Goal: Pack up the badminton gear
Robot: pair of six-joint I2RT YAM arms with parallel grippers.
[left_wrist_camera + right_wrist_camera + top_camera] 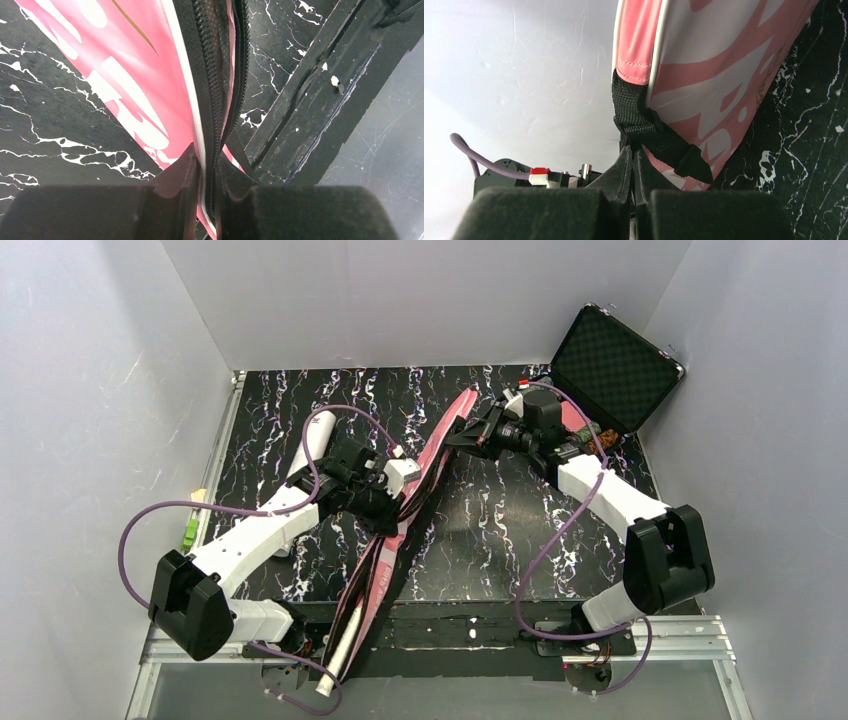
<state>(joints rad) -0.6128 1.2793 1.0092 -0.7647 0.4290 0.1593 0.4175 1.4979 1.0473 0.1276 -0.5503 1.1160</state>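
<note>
My left fingers (207, 199) are pinched on the racket bag (125, 65) zipper edge (210, 75). My right fingers (632, 181) are clamped on its black end strap (644, 131).

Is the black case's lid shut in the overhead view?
No, the black case stands open at the far right corner of the table, its foam-lined lid tilted up.
</note>
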